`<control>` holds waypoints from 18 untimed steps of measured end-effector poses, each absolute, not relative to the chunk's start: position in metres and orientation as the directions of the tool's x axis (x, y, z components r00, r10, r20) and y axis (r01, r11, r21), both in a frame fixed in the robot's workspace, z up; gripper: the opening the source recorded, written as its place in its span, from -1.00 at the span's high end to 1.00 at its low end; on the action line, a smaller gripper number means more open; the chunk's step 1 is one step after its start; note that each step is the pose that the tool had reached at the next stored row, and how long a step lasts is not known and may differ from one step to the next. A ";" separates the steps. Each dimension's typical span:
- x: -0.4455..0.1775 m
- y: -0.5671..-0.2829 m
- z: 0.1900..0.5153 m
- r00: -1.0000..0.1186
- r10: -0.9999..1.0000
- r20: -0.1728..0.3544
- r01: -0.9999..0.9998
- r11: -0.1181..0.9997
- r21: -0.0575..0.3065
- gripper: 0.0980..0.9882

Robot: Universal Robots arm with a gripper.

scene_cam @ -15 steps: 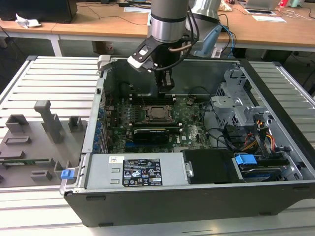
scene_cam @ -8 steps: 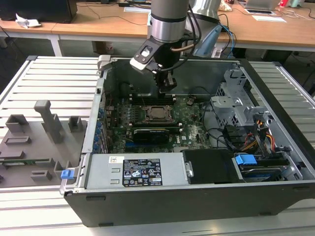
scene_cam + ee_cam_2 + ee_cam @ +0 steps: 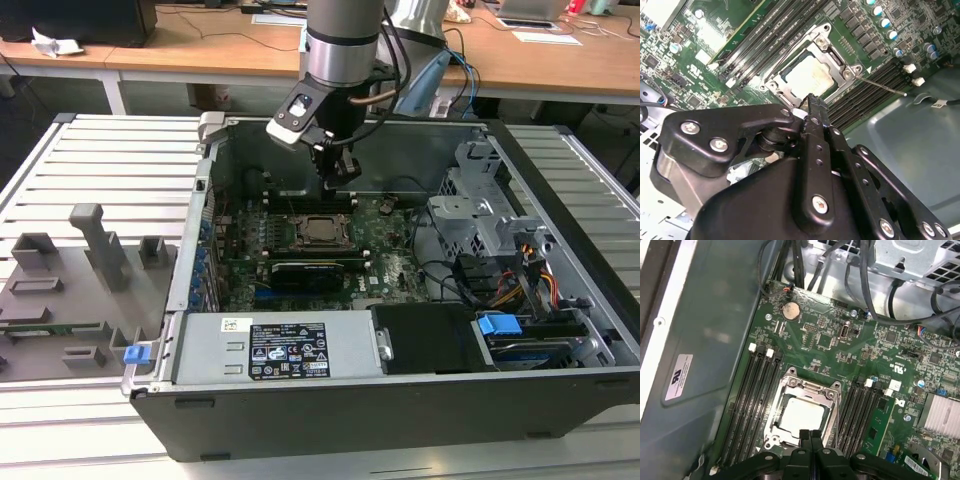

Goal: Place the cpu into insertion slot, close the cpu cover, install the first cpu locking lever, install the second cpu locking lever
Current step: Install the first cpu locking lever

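The cpu lies flat in the insertion slot on the green motherboard. Its silver face shows through the window of the cpu cover, which lies down over it. A thin metal locking lever sticks out from one corner of the socket across the memory slots. My gripper hangs just above the socket's edge, shut, with nothing between its fingers.
The motherboard sits deep inside an open computer case with tall metal walls. Black memory slots flank the socket on both sides. Cables and a drive cage fill the exterior view's right. A long black card lies in front of the socket.
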State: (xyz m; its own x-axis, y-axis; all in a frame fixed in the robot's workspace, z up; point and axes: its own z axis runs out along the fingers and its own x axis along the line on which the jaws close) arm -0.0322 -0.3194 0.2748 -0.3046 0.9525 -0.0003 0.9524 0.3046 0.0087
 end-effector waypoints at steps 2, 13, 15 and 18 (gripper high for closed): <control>-0.032 -0.319 0.275 -0.321 0.947 0.000 0.947 0.321 0.009 0.98; -0.032 -0.319 0.275 -0.427 0.904 0.000 0.904 0.427 0.009 0.98; -0.032 -0.319 0.275 -0.453 0.891 0.000 0.891 0.453 0.009 0.98; -0.032 -0.319 0.275 -0.514 0.858 0.000 0.858 0.514 0.009 0.98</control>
